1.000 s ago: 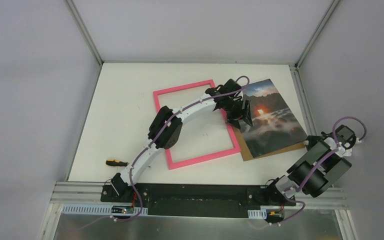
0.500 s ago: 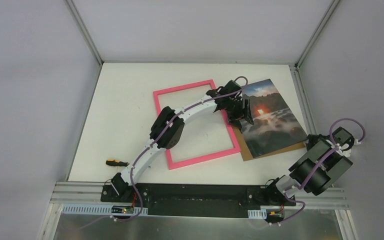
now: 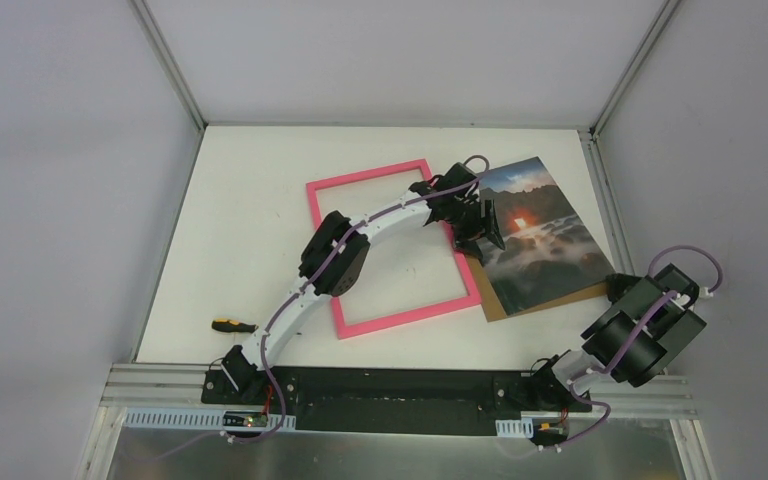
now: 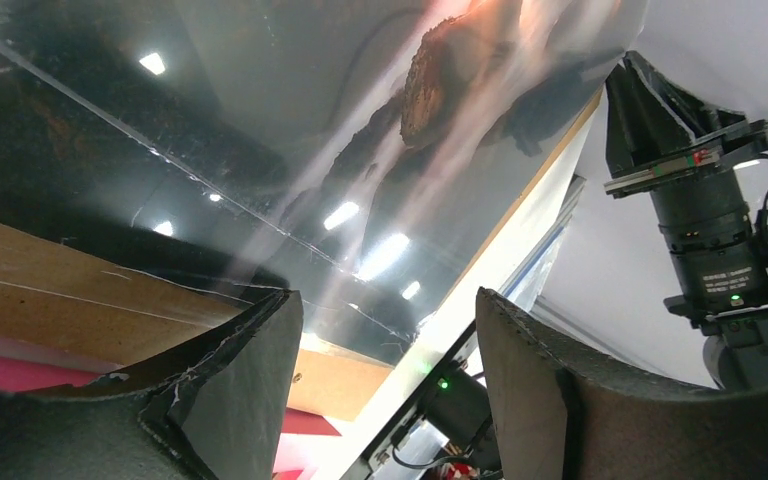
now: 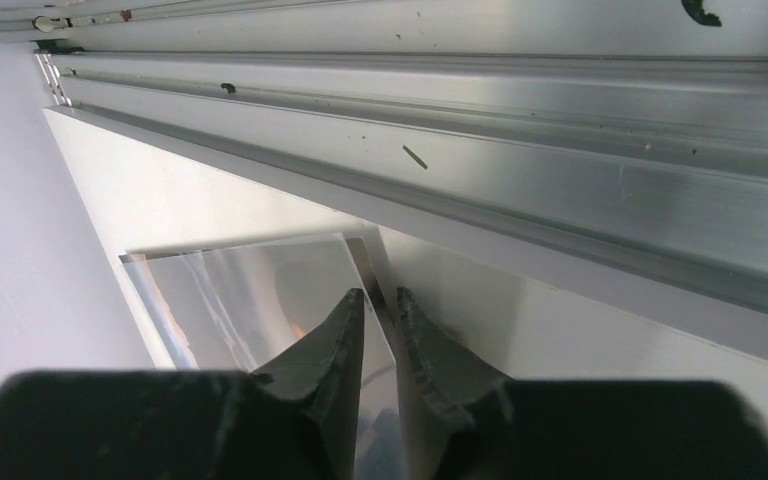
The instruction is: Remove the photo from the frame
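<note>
Top external view is showing you the photo [image 3: 545,235] lying flat on the table [image 3: 250,220] at centre right, outside the opening of the frame [image 3: 405,315]. Its left edge seems to be lying just to the right of the pink right-hand bar. The left gripper [image 3: 482,228] is hovering at that left edge. In the left wrist view its jaws are standing spread, with the glossy face running beneath them and nothing pinched.

The right gripper [image 5: 377,300] is sitting at the right of the picture, near the photo's lower right corner. In its wrist view the jaws are drawn almost together on a thin slit. A shiny sheet corner is lying right at their ends, but you cannot tell whether they are nipping it.

You are probably dealing with a light, thin, fairly stiff print on its brown board [image 3: 550,303]. The slick face is likely offering little bite and marking easily. You are better off taking it by an edge or corner, where the board is peeking out along the lower side.
</note>
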Motion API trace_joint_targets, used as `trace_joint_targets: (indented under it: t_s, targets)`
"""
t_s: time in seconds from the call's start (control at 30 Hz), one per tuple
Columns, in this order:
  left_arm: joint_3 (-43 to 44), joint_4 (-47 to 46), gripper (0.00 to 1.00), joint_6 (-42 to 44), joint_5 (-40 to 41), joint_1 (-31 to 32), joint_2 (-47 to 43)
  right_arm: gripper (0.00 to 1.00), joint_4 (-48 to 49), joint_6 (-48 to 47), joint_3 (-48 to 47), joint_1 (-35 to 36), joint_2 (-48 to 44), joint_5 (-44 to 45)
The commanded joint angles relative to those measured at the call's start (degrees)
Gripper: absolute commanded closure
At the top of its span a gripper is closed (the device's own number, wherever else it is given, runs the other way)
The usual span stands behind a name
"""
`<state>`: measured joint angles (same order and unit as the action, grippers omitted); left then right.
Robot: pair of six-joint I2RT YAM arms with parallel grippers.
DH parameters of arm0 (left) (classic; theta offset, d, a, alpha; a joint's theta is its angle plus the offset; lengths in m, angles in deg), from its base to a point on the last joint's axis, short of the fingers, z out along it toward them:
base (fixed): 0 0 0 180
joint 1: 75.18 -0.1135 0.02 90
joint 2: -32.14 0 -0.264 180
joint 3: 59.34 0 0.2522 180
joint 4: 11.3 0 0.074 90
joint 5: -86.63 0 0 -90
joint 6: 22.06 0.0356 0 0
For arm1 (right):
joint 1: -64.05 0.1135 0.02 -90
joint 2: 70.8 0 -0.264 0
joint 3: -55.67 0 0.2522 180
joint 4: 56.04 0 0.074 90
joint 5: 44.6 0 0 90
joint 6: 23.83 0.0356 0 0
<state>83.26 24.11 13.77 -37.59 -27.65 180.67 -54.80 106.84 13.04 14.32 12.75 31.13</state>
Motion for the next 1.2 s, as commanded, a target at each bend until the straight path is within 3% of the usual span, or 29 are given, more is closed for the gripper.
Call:
trace_joint_targets:
  t_s: [0.0,0.13,0.33,0.47,0.83,1.17]
  targets:
    - [-2.17,1.73,0.34,0.82,0.99,-0.67,-0.43,0.85,2.97,1.31,1.59,-0.72,-2.40,-0.99]
    - [-2.66,1.71,0.33,1.29,0.65,-0.63,-1.39,1.00,1.50,-0.20,1.59,-0.72,-5.56,-1.47]
    - [-2.51,1.72,0.33,1.40,-0.66,-0.62,-3.83,1.00,-7.30,-4.76,-1.27,-0.74,-8.67,-2.79]
    - [-2.52,1.73,0.31,0.92,-1.38,-0.66,-6.80,1.00,-20.59,-8.74,-3.36,-0.75,-14.32,2.52]
    - [-1.01,1.69,0.29,-1.18,-0.93,-0.67,-11.95,1.00,-41.30,-11.75,-12.89,3.23,-23.58,7.96]
    - [-0.25,1.73,0.29,-1.09,-1.81,-1.29,-9.27,1.00,-51.75,-15.81,-18.11,8.04,-25.88,13.69]
